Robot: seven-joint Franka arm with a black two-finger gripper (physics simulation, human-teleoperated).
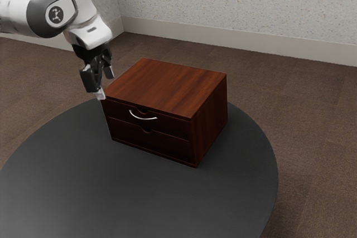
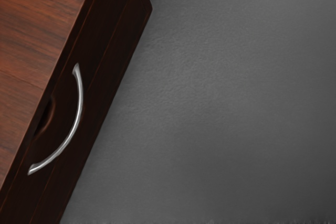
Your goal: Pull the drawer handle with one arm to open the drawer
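Note:
A dark red-brown wooden cabinet (image 1: 167, 87) with two drawers stands on the round grey table (image 1: 139, 193). The top drawer (image 1: 162, 120) carries a curved silver handle (image 1: 143, 117) and its front sits flush with the cabinet. My black gripper (image 1: 97, 85) hangs open, pointing down, just off the cabinet's front corner on the exterior view's left, above and to the left of the handle, touching nothing. In the wrist view the silver handle (image 2: 65, 129) and the cabinet's top (image 2: 31, 35) lie off to one side of my hand, with bare table (image 2: 220, 103) under it.
The lower drawer (image 1: 148, 137) has a small notch and no visible handle. Open table surface stretches in front of the cabinet. Brown floor (image 1: 301, 104) and a light wall surround the table.

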